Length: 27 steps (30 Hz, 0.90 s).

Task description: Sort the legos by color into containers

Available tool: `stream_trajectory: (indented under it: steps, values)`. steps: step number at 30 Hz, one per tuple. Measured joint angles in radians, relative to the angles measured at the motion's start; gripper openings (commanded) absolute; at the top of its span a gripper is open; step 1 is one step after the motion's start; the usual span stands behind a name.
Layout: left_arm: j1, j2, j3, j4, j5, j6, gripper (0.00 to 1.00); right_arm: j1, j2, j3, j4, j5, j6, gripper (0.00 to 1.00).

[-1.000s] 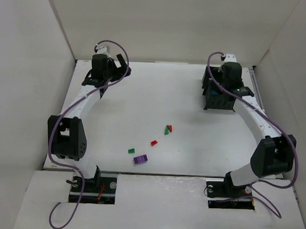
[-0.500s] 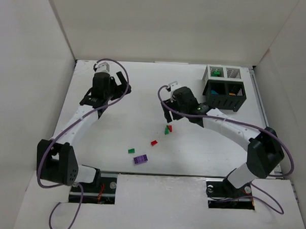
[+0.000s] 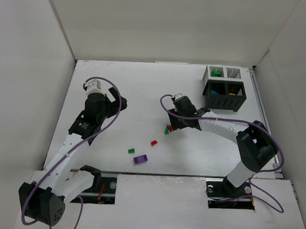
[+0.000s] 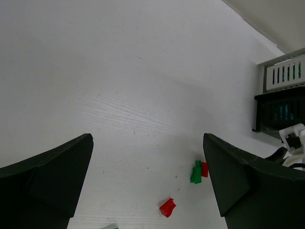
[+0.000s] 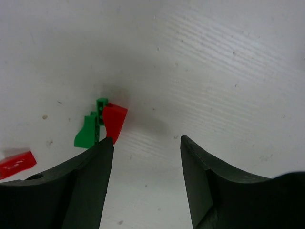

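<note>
1. Top external view: the containers (image 3: 223, 103), two white bins behind two black ones, stand in the far right corner of the bench (image 3: 144, 83). A green piece (image 3: 214, 73) shows in the left white bin. What lies in the black bins is too small to tell.
2. Loose legos lie around the middle of the bench, running toward its near edge. First comes a red and green pair (image 3: 168, 129), the two touching each other. A lone red brick (image 3: 154, 143) follows, then a green brick (image 3: 131, 150). A purple brick (image 3: 140, 159) lies closest to the near edge.
3. The right gripper (image 3: 172, 123) hangs low over the bench, just beside the red and green pair on its far side.
4. Right wrist view: its jaws are partly apart with only bare bench between them. The pair lies just outside one fingertip, and I cannot tell whether the red piece touches it.
5. The left gripper (image 3: 118, 104) hovers over the left half of the bench, well apart from every brick.
6. Left wrist view: its jaws are spread wide and hold nothing.
</note>
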Motion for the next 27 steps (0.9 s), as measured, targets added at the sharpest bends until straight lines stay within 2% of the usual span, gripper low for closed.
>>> stream_trajectory:
  steps: [12, 18, 23, 27]
  values:
    - [0.0, -0.032, -0.006, -0.064, -0.042, -0.014, 1.0, 0.095, -0.002, -0.106, -0.035, 0.01, 0.02, 0.62]
    - [0.0, -0.032, -0.006, -0.077, -0.055, -0.01, 1.0, 0.107, 0.024, -0.09, -0.034, 0.058, 0.038, 0.5]
    - [0.0, -0.033, -0.006, -0.096, -0.069, -0.008, 1.0, 0.106, 0.093, -0.019, -0.005, 0.089, 0.047, 0.49]
    - [0.0, -0.036, -0.005, -0.111, -0.083, -0.005, 1.0, 0.106, 0.112, -0.002, 0.021, 0.08, 0.038, 0.53]
